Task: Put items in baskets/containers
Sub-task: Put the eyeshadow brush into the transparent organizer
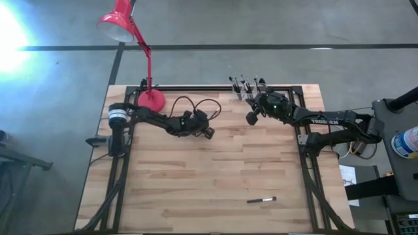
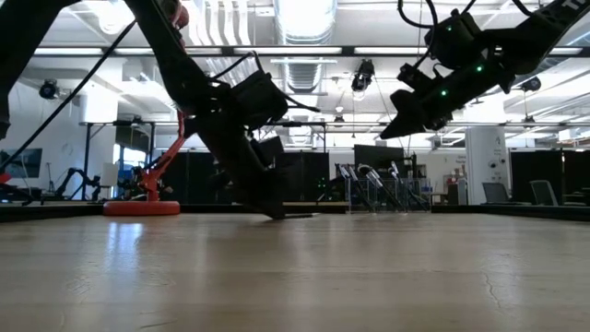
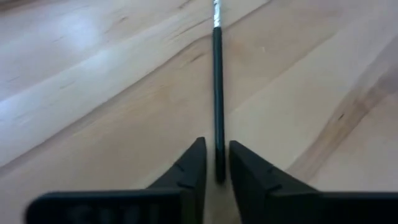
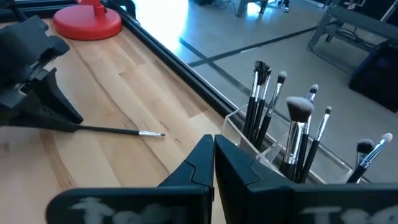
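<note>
A thin dark makeup brush (image 3: 217,93) lies flat on the wooden table, its silvery ferrule (image 4: 149,134) pointing away from my left gripper (image 3: 216,158). That gripper slants down at the table's far middle, its fingers narrowly apart on either side of the handle's end, with a sliver of gap on each side. My right gripper (image 4: 213,155) hangs shut and empty above the table beside the clear organiser (image 4: 249,140), at the far edge. Several brushes (image 4: 292,130) stand upright in it. Another brush (image 1: 261,200) lies alone near the front right.
The red desk lamp's base (image 1: 151,99) stands at the far left, with a looped black cable (image 1: 196,104) behind my left arm. A black frame rail (image 4: 180,56) runs along the far edge. Bare wood spans the table's middle and near side.
</note>
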